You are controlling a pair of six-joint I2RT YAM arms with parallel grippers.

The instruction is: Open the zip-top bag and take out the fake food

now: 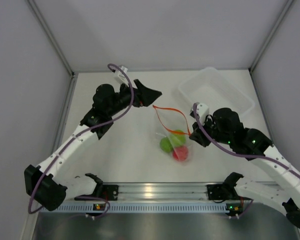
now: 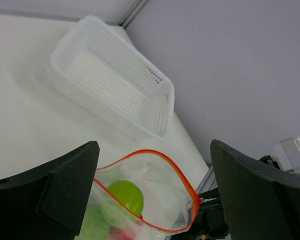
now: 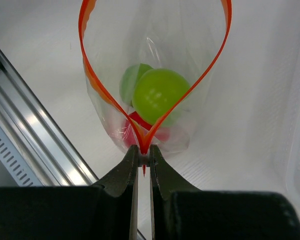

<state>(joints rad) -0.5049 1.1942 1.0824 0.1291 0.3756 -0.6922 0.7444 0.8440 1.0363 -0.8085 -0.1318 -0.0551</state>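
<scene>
Clear crinkly plastic zip-top bag (image 1: 172,131) with a red-orange zip strip (image 2: 140,151) along the mouth. Placed mid-bench, somewhat toward the right edge and nearer the near edge than the far one. Mouth open in a teardrop loop, unsealed.

Contents: fake food (image 1: 166,145), all inside the bag. Two lime-green balls (image 3: 160,95) touching each other, one red ball (image 1: 180,154) beneath and nearest the near edge.

Right gripper (image 3: 141,152): fingers pinched together on one end of the zip strip, where the two sides of the loop meet.

Left gripper (image 2: 153,150): fingers spread wide, nothing between them gripped. Opposite end of the bag mouth just beside one finger; contact not discernible.

White perforated plastic basket (image 2: 160,112): far right corner of the bench, well apart from the bag.

White bench (image 1: 120,145), with an aluminium rail (image 1: 155,191) along the near edge.
</scene>
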